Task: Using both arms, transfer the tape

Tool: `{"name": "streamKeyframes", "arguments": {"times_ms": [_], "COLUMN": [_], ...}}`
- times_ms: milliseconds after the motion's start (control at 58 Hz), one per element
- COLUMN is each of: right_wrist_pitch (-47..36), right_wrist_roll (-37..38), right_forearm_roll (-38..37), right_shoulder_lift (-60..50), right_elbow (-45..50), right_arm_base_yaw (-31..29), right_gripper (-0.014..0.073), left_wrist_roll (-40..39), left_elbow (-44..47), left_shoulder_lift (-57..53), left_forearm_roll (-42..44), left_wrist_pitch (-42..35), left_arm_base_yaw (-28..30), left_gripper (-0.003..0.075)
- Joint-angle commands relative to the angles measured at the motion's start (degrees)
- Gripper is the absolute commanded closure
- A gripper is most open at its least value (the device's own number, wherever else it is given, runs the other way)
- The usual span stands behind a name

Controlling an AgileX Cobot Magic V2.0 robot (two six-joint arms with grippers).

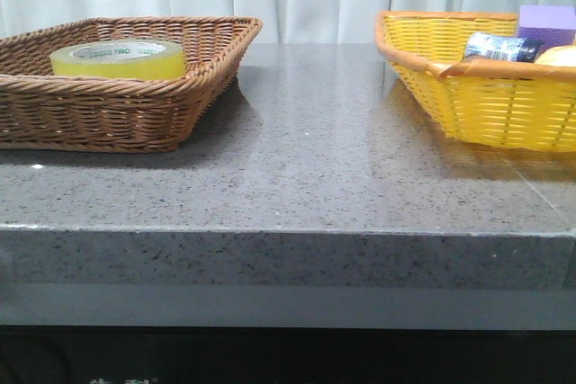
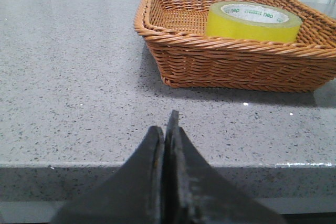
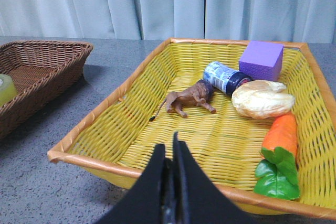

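The yellow tape roll (image 1: 118, 58) lies flat in the brown wicker basket (image 1: 108, 114) at the left of the table. It also shows in the left wrist view (image 2: 253, 22), inside the same basket (image 2: 236, 66). My left gripper (image 2: 167, 124) is shut and empty, low by the table's front edge, well short of the basket. My right gripper (image 3: 169, 144) is shut and empty, held before the near rim of the yellow basket (image 3: 105, 165). A sliver of the tape (image 3: 5, 89) shows in the right wrist view. Neither gripper shows in the front view.
The yellow basket (image 1: 486, 114) at the right holds a blue-labelled bottle (image 3: 224, 77), a purple block (image 3: 261, 60), a brown toy animal (image 3: 190, 98), a bread roll (image 3: 262, 99) and a toy carrot (image 3: 279, 153). Grey stone tabletop (image 1: 315, 150) lies between the baskets. Curtains hang behind.
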Motion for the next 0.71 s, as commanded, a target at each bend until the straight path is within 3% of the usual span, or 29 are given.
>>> {"name": "streamKeyframes", "arguments": {"times_ms": [0, 224, 483, 621, 690], "right_wrist_pitch": [-4.9, -6.4, -19.6, -19.5, -15.5], "right_wrist_roll": [-0.5, -0.5, 0.7, 0.7, 0.7], "right_forearm_roll": [-0.2, -0.3, -2.3, -2.3, -2.4], "right_shoulder_lift": [0.5, 0.4, -5.9, -11.6, -14.2], "right_elbow": [-1.5, 0.0, 15.6, 21.8, 21.6], "right_arm_base_yaw": [-0.3, -0.3, -3.2, -4.8, -5.0], "right_gripper": [0.0661, 0.0661, 0.0661, 0.0661, 0.0661], "left_wrist_roll": [-0.1, -0.1, -0.1, -0.1, -0.1], "left_elbow": [2.3, 2.3, 2.3, 2.3, 2.3], "left_shoulder_lift": [-1.1, -1.1, -1.0, -1.0, -1.0], "left_forearm_roll": [0.1, 0.1, 0.1, 0.1, 0.1], "left_wrist_pitch": [-5.0, -5.0, -5.0, -5.0, -5.0], "left_arm_base_yaw": [-0.4, -0.4, -0.4, -0.4, -0.4], "left_gripper": [0.074, 0.074, 0.074, 0.074, 0.074]}}
